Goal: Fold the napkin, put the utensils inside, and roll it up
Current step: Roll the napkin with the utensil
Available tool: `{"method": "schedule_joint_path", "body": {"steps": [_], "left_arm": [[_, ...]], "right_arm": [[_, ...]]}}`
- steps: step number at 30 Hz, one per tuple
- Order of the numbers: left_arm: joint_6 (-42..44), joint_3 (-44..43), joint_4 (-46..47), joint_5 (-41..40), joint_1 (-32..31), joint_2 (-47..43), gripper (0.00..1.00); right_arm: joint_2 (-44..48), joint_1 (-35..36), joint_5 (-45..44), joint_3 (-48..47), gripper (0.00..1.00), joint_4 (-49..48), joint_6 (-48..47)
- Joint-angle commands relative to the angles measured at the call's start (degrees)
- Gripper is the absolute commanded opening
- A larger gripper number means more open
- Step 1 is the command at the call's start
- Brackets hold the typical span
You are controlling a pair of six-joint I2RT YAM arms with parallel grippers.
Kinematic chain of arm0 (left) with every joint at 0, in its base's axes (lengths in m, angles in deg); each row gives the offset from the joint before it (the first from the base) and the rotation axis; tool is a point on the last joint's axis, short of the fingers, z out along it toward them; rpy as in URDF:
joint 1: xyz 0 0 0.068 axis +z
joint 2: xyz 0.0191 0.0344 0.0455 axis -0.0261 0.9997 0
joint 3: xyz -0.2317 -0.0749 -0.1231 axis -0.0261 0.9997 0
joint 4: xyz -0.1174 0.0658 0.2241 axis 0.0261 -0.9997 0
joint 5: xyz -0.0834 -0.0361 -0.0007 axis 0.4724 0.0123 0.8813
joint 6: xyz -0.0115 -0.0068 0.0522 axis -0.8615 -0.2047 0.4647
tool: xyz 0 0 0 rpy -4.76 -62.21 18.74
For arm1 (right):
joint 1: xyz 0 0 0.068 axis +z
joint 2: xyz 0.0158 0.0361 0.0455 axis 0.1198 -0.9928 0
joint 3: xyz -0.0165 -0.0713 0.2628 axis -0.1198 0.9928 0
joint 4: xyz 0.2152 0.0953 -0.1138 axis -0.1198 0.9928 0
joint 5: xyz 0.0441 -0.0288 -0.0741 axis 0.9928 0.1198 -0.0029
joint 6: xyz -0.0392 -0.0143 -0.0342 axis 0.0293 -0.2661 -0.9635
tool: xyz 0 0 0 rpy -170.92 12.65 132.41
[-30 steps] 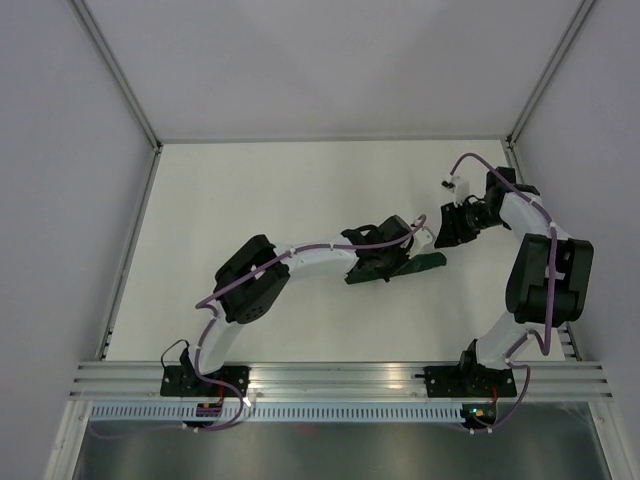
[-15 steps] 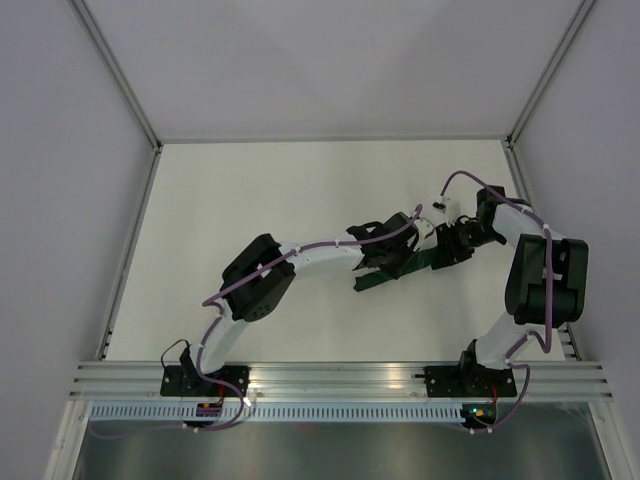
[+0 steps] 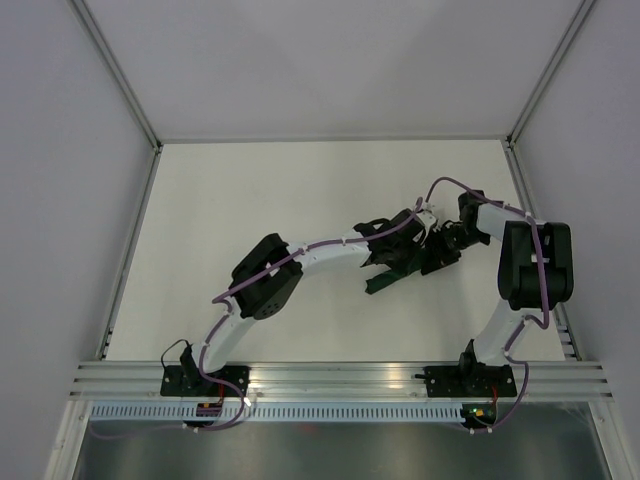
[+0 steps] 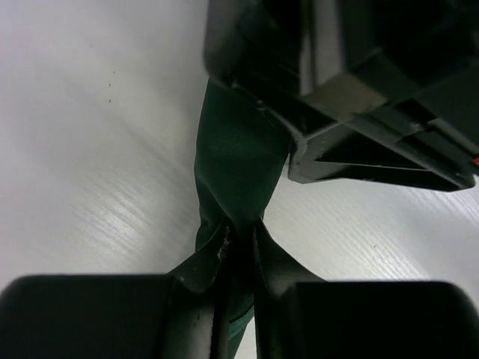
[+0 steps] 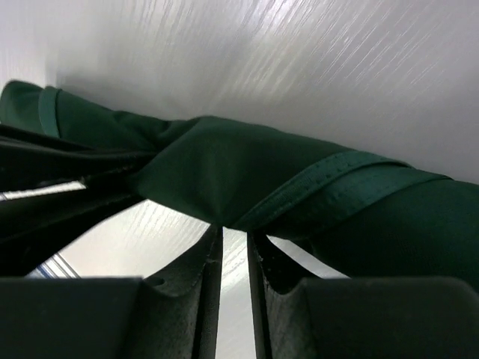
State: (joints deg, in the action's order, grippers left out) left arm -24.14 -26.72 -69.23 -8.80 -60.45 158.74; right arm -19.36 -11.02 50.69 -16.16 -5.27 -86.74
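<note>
The left gripper [image 4: 238, 233] has its fingers [image 4: 196, 271] pressed together on the dark green napkin [image 4: 238, 153], nipping a twisted neck of the cloth right at the tips. From that pinch the napkin runs away from the fingers as a narrow, wrung-up band. It lies just over the white table [image 4: 90, 149] and passes under the black body of the other arm's gripper at its far end. The right gripper [image 5: 232, 235] has its fingers [image 5: 196, 269] drawn close, with only a sliver of bright table showing between them. Their tips sit right at the lower fold of the bunched napkin, and I cannot tell whether they actually grip it. Just beyond those tips the cloth bulges in a thick roll, and a stitched hem [image 5: 337, 179] slants across it to one side. From overhead, the two grippers meet nearly nose to nose.
</note>
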Motion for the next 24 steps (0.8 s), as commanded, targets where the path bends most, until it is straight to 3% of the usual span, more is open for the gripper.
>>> {"method": "schedule_joint_path", "body": {"steps": [1,5,11,24], "left_arm": [[-4.51,-0.2,-6.45,1.03,-0.81,5.73,0.17],[-5.65,-2.22,-6.19,1.65,-0.81,7.05,0.27],[-7.06,-4.94,-5.4,2.88,-0.81,8.72,0.33],[-9.69,-11.1,-4.52,3.49,-0.19,12.76,0.36]], "right_arm": [[-2.4,0.8,-2.55,-2.5,0.25,-2.83,2.94],[-5.04,0.89,-2.64,-4.61,0.24,-3.71,4.87],[-7.06,1.15,-4.48,-8.73,0.24,-5.38,7.42],[-12.42,2.91,-6.94,-16.65,0.23,-5.47,10.68]]}}
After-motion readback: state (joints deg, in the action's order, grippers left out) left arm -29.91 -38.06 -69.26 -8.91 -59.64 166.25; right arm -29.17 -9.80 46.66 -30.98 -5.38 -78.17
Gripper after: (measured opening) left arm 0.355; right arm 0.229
